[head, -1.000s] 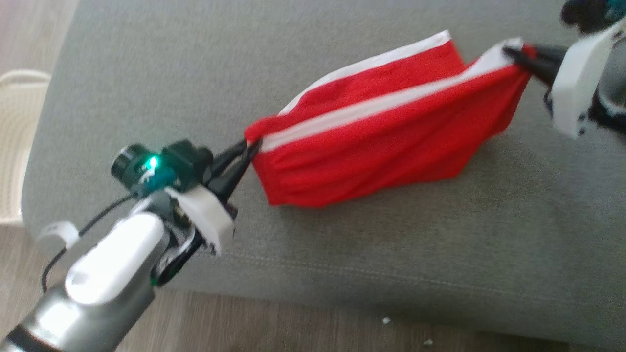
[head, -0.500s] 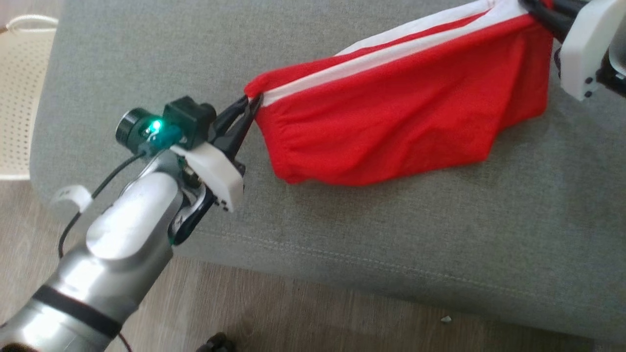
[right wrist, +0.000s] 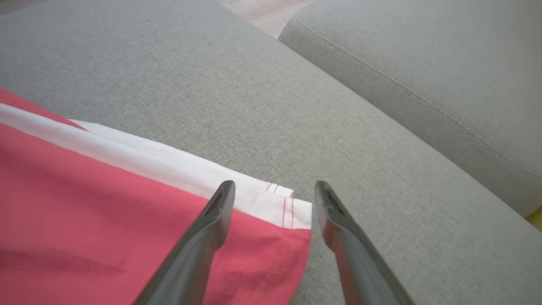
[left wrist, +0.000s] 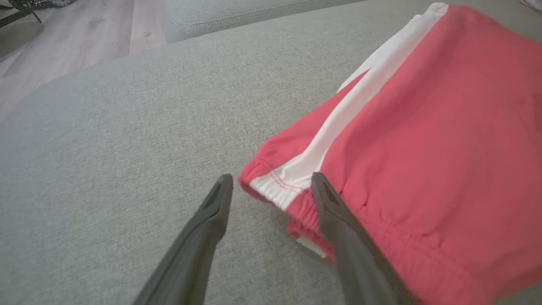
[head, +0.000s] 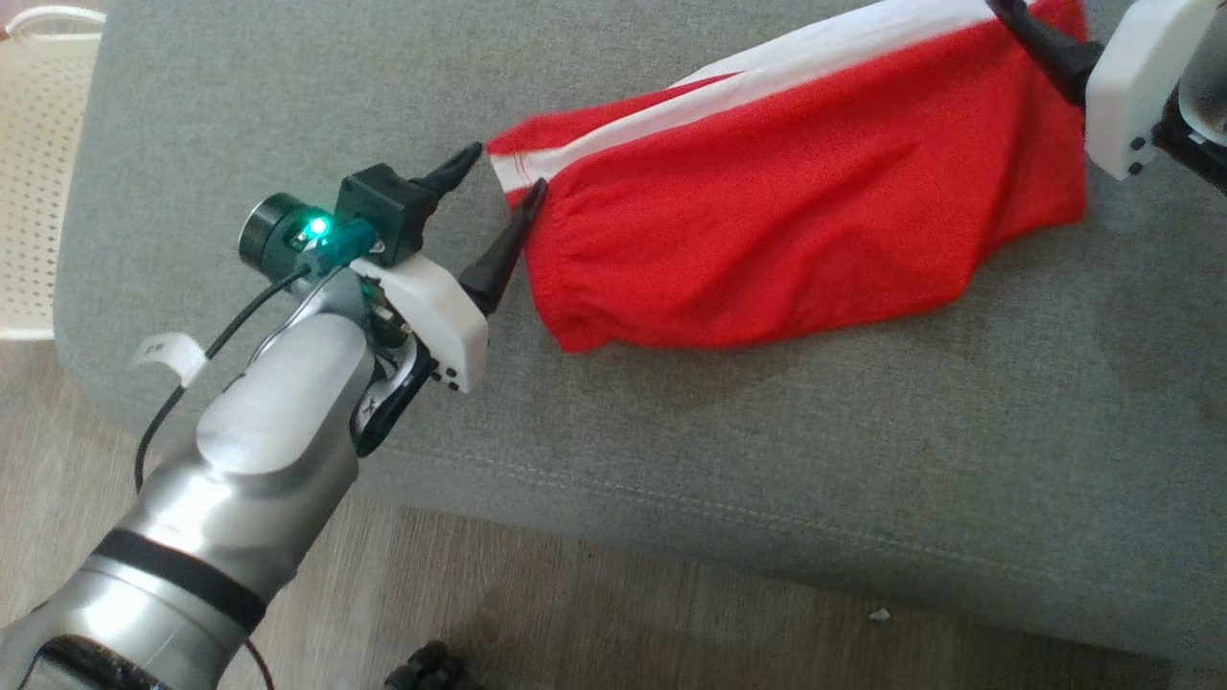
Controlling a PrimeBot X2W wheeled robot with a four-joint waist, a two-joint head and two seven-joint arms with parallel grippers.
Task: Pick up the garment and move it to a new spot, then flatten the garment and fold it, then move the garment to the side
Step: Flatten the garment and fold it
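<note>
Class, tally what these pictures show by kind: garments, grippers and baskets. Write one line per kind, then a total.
Garments: 1, the red garment with a white stripe.
Grippers: 2, the left gripper and the right gripper, both open.
Baskets: 1, the white basket.
Total: 4

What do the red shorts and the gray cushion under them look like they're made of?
Red shorts: soft matte cloth, probably cotton or polyester; it creases, gathers at the waistband, and shows stitching. Gray cushion: matte woven upholstery, likely synthetic; flecked weave and a stitched seam show.
</note>
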